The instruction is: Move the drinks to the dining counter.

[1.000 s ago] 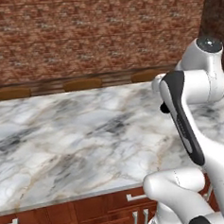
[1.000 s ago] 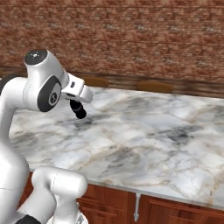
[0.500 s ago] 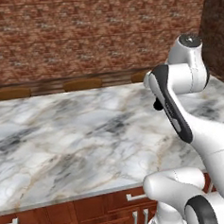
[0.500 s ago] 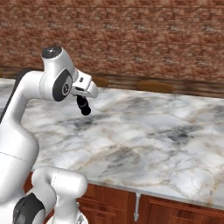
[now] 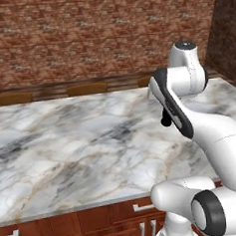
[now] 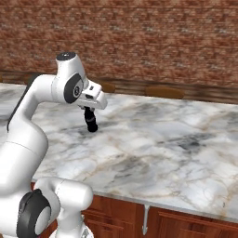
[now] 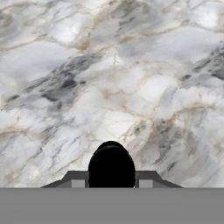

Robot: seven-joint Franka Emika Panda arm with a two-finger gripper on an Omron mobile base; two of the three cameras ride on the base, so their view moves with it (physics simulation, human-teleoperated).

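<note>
A small black bottle (image 6: 91,122), one of the drinks, hangs neck-up in my gripper (image 6: 88,110), which is shut on its upper part. It is low over the white-grey veined marble of the dining counter (image 6: 153,139), left of the middle in the right base view; whether its base touches the slab I cannot tell. In the left base view only the bottle's lower end (image 5: 166,120) peeks out behind my forearm. Seen from the hand, the black bottle (image 7: 111,164) sits between the two fingertips (image 7: 78,183) with marble (image 7: 131,78) beneath.
Round wooden stools (image 5: 87,88) (image 6: 162,92) line the far side of the counter, with a red brick wall (image 5: 84,37) behind them. Reddish wood drawers (image 5: 73,228) run under the near edge. A dark wall (image 5: 228,27) stands at the far right.
The arm has reached forward and down over the counter, carrying the black bottle lower toward the marble. The grip on it has stayed shut.
</note>
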